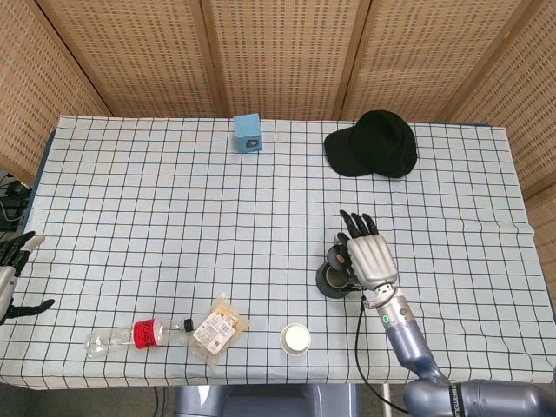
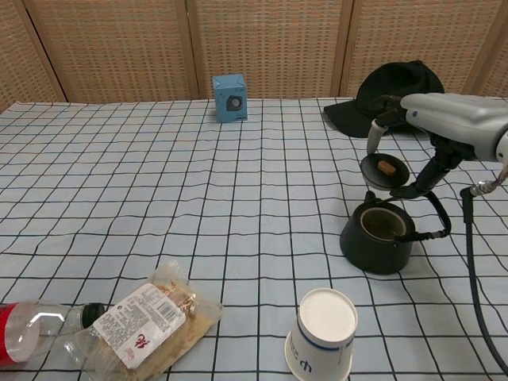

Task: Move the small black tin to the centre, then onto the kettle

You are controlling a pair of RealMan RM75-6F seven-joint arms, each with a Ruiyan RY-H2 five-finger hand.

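**Tin held above the kettle**

Far left of the squat black open-topped kettle [image 2: 378, 240], my left hand [image 1: 12, 271] shows empty, fingers spread. My right hand [image 2: 425, 131] pinches the small round black tin [image 2: 384, 171] just above the kettle's mouth.

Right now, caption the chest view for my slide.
Right robot hand holds the small black tin just above the open kettle.

Silver robot hand [image 1: 369, 261], black fingertips [image 1: 355, 221]

Right robot hand [image 2: 413, 143] gripping, raised
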